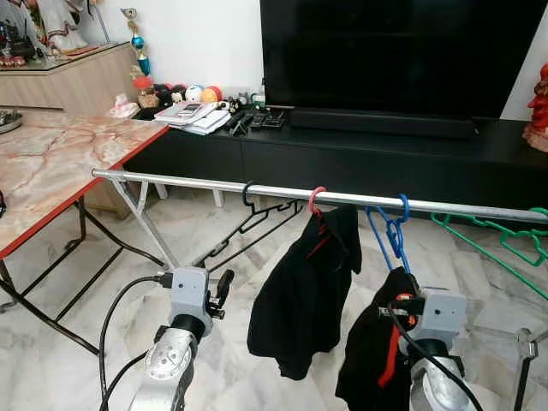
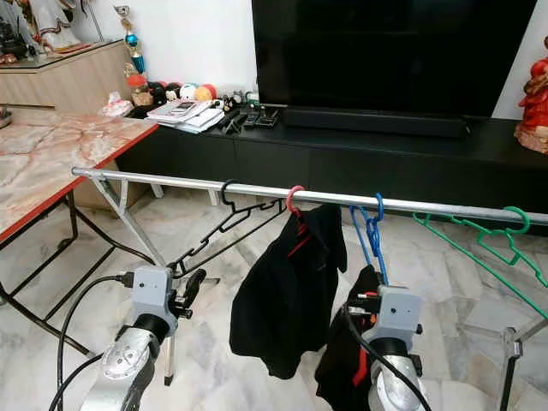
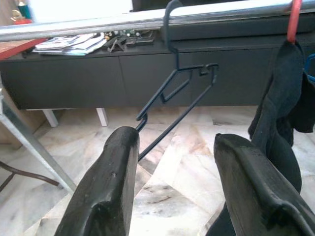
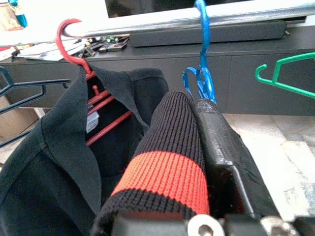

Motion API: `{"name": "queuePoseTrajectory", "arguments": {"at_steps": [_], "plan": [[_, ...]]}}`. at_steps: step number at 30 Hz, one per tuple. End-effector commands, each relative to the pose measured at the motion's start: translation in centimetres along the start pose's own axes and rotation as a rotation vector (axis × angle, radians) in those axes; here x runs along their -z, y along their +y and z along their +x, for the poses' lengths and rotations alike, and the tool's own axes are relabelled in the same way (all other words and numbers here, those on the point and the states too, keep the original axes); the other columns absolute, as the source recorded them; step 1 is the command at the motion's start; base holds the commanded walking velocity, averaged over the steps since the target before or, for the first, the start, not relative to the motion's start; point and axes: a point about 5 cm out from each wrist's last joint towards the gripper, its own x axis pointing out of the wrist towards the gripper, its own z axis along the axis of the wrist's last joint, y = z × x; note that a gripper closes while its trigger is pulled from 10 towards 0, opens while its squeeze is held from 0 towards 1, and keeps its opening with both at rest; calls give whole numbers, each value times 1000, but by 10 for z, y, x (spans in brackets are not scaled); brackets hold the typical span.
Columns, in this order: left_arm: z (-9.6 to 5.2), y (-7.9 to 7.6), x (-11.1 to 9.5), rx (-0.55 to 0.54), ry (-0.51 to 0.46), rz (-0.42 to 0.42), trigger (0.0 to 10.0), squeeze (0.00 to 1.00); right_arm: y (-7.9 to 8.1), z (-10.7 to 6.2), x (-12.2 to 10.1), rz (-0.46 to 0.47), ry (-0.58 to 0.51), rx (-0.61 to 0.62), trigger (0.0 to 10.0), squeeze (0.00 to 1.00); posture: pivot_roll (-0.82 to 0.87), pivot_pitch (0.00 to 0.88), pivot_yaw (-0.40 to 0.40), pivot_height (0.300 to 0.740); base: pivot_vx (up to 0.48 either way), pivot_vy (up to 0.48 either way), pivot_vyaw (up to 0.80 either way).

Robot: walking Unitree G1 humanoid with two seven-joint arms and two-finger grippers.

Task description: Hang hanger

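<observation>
While the right gripper has its jaws pinched on a black knit garment with a red band, that garment's blue hanger is hooked over the metal rail. Beside it hang a red hanger carrying a black shirt, an empty black hanger and a green hanger. Below the rail, the left gripper holds its jaws wide apart and empty.

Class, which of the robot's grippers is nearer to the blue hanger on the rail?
Right. The right gripper sits just below the blue hanger, shut on the black garment. The left gripper is open, off toward the black hanger.
</observation>
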Motion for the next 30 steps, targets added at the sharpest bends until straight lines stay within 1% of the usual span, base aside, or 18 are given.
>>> {"name": "queuePoseTrajectory", "arguments": {"at_steps": [1, 6, 14, 19, 26, 27, 30], "plan": [[2, 2, -5, -10, -21, 7, 10000, 0, 1, 4, -9, 8, -42, -3, 10000, 0, 67, 0, 47, 740, 0, -465, 0], [1, 1, -5, -14, -22, 4, 10000, 0, 3, 5, -10, 13, -44, -14, 10000, 0, 73, 0, 38, 740, 0, -465, 0], [-1, 3, -5, -29, -23, 4, 10000, 0, 10, 2, -8, 26, -35, -50, 10000, 0, 76, 0, 30, 740, 0, -465, 0], [-1, 2, -5, -31, -25, 0, 10000, 0, 11, 1, -7, 31, -30, -62, 10000, 0, 75, 0, 28, 740, 0, -466, 0], [-1, 1, -5, -34, -25, -4, 10000, 0, 0, -2, -2, 40, -9, -14, 10000, 0, 66, 0, 28, 740, 0, -465, 0], [-1, 1, -5, -33, -23, -3, 10000, 0, -3, -4, 0, 61, 3, 3, 10000, 0, 61, 0, 31, 740, 0, -450, -800], [-1, 2, -4, -32, -21, -1, 10000, 0, -6, -5, 1, 73, 10, 16, 10000, 0, 61, 0, 32, 740, 0, -435, -800]]}}
